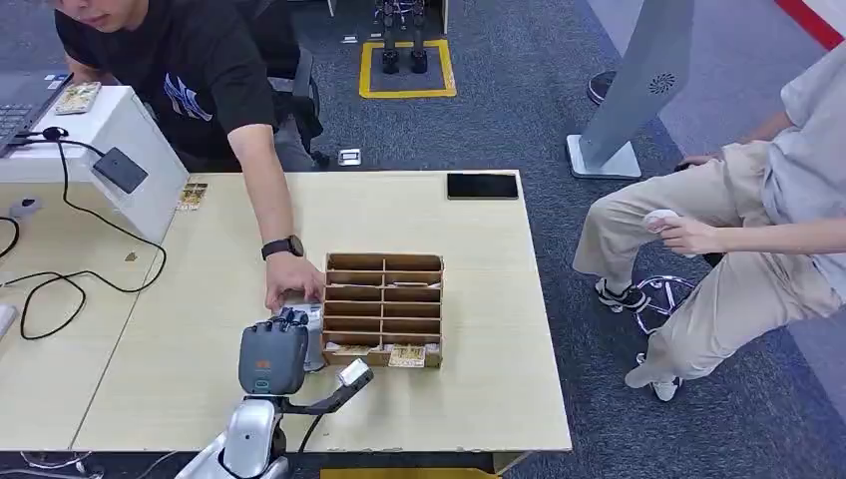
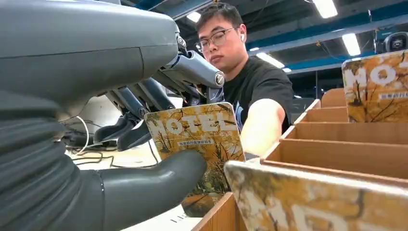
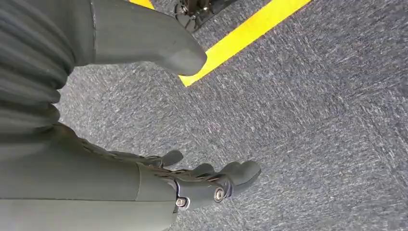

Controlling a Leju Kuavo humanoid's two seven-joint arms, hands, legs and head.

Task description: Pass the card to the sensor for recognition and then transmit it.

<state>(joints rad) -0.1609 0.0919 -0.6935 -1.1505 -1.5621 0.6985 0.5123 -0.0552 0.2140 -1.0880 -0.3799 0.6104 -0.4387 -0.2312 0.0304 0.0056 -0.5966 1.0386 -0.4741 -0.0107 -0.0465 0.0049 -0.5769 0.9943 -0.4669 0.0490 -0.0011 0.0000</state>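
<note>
A yellow-brown "HOTEL" card stands upright just off the left side of the wooden slotted rack. My left hand pinches it, with the thumb on its front and the fingers behind it. A person's hand rests on the table right beyond my hand. The dark sensor pad sits on the slanted face of a white box at the table's far left. My right hand hangs over grey carpet holding nothing, its fingers loosely apart.
More cards stand in the rack's front row. A black tablet lies at the far edge. Cables run across the left table. Another person sits to the right of the table.
</note>
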